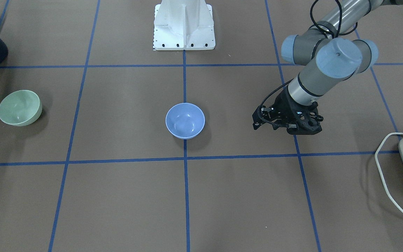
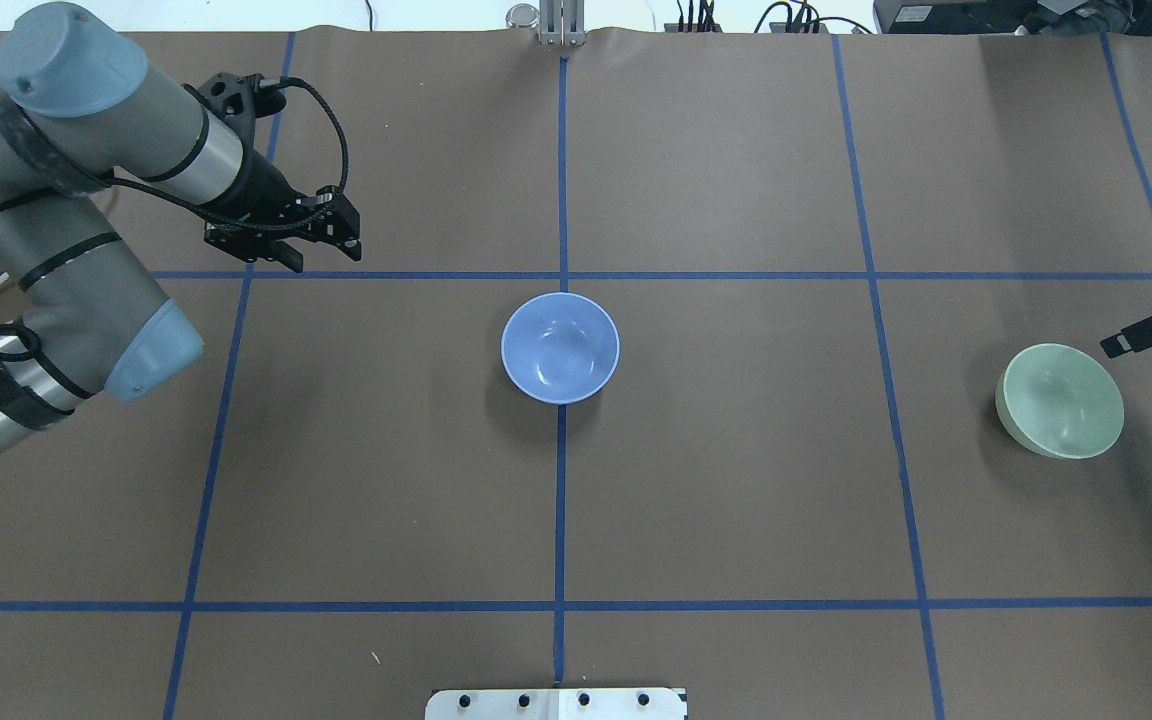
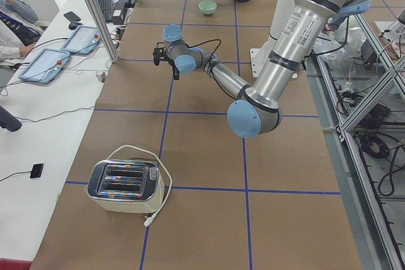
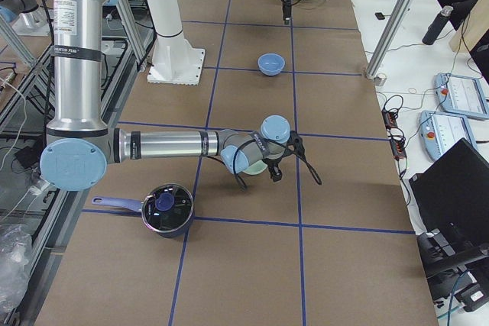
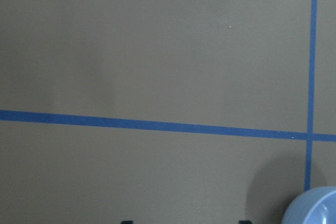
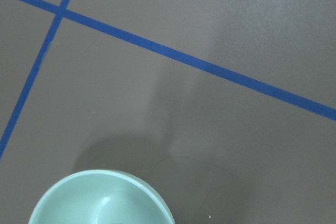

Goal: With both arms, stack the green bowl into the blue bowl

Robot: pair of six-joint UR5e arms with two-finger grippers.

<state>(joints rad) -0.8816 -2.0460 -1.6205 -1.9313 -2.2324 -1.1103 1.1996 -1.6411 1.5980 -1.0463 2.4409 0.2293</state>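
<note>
The blue bowl (image 2: pixel 560 347) stands upright and empty at the table's middle, on a blue tape line; its rim shows in the bottom right corner of the left wrist view (image 5: pixel 316 208). The green bowl (image 2: pixel 1061 400) stands upright and empty far to the robot's right, and also shows in the front view (image 1: pixel 19 107). My left gripper (image 2: pixel 324 260) is open and empty, hovering to the left of the blue bowl and beyond it. My right gripper (image 2: pixel 1148 282) is mostly cut off at the view's edge; its fingers look apart, one fingertip (image 2: pixel 1116 344) just beside the green bowl's rim.
A toaster (image 3: pixel 123 184) with a white cord sits at the table's left end. A dark lidded pot (image 4: pixel 164 211) stands near the right arm's elbow. The white pedestal (image 1: pixel 184 26) is at the robot's side. Blue tape lines grid the brown table.
</note>
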